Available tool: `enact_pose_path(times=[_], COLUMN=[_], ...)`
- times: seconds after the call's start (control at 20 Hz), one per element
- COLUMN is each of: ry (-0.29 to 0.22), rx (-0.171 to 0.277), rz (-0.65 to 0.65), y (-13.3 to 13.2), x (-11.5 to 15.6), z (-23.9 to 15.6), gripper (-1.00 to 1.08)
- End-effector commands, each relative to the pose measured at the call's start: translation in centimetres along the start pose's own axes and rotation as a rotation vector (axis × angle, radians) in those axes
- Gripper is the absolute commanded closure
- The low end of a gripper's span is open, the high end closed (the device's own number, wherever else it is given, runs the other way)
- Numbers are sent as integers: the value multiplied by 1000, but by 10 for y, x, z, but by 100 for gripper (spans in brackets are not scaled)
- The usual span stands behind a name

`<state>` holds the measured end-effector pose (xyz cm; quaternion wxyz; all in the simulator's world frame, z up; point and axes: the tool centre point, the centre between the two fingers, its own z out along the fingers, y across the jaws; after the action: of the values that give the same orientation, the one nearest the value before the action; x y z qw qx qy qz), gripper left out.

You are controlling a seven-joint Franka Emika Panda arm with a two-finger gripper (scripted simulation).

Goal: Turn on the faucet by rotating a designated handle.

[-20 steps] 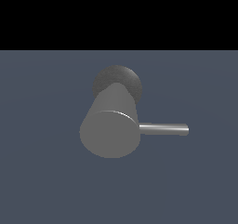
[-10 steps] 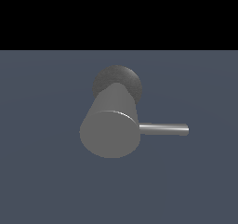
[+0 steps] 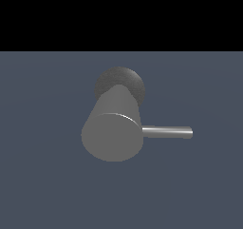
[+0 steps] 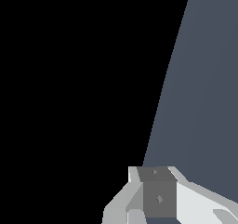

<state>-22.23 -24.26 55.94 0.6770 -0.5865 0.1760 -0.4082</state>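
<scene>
The faucet (image 3: 114, 128) is a thick matte grey cylinder whose flat round end face points toward the exterior camera, with a darker rounded base (image 3: 121, 83) behind it. Its handle (image 3: 167, 132), a thin shiny rod, sticks out level toward the exterior view's right. No part of the arm shows in the exterior view. In the wrist view only a white finger part with a grey pad (image 4: 157, 193) of my gripper (image 4: 155, 204) shows at the frame edge. Neither the faucet nor the handle appears there, and the frames do not show how the jaws stand.
A flat blue-grey floor (image 3: 47, 185) spreads around the faucet, with black background (image 3: 118, 14) beyond it. The wrist view shows a strip of the same floor (image 4: 204, 88) beside black.
</scene>
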Motion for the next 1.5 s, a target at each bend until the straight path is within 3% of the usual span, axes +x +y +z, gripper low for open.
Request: enact_pose_path(times=[0.0,0.4,0.75,1.1,1.45], ry=[67,275,448,606,734], rx=[68,249,366,439,466], rz=[55,257,471,717,977], y=[14,76,151,239,324], x=[12,42,50,37,1], z=[-15,-57,-84,-95,-91], gripper=[108,108,108,108,108])
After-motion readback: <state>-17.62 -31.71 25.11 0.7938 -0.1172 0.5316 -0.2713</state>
